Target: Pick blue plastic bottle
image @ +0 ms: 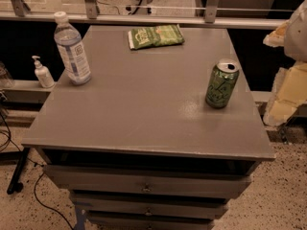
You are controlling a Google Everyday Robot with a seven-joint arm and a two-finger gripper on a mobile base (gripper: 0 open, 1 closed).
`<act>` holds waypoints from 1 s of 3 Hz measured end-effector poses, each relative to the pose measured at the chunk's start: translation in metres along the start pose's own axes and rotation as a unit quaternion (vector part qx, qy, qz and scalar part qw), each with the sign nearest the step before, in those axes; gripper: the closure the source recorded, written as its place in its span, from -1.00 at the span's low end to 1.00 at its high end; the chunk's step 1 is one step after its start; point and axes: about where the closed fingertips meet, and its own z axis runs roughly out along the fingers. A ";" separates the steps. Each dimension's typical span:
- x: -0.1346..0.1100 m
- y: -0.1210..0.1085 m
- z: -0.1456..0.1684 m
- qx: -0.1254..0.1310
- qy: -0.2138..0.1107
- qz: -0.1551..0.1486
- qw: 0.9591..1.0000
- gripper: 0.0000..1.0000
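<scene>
The blue plastic bottle [72, 49] stands upright at the back left corner of the grey cabinet top [144, 109]. It is tall and clear, with a white cap and a pale blue-and-white label. My gripper [282, 75] is at the right edge of the view, beyond the cabinet's right side and far from the bottle. Its cream-coloured fingers [288, 97] stand apart and hold nothing.
A green drink can [221, 84] stands near the right side of the top. A green snack bag [156, 36] lies at the back middle. A small white pump dispenser [42, 73] stands on a ledge left of the cabinet. The drawers [144, 186] below are pulled out slightly.
</scene>
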 end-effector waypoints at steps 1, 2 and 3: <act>0.000 0.000 0.000 0.000 0.000 0.000 1.000 -1.00; -0.004 -0.002 0.002 0.003 -0.009 0.010 1.000 -1.00; -0.026 -0.006 0.014 0.001 -0.046 0.021 0.999 -1.00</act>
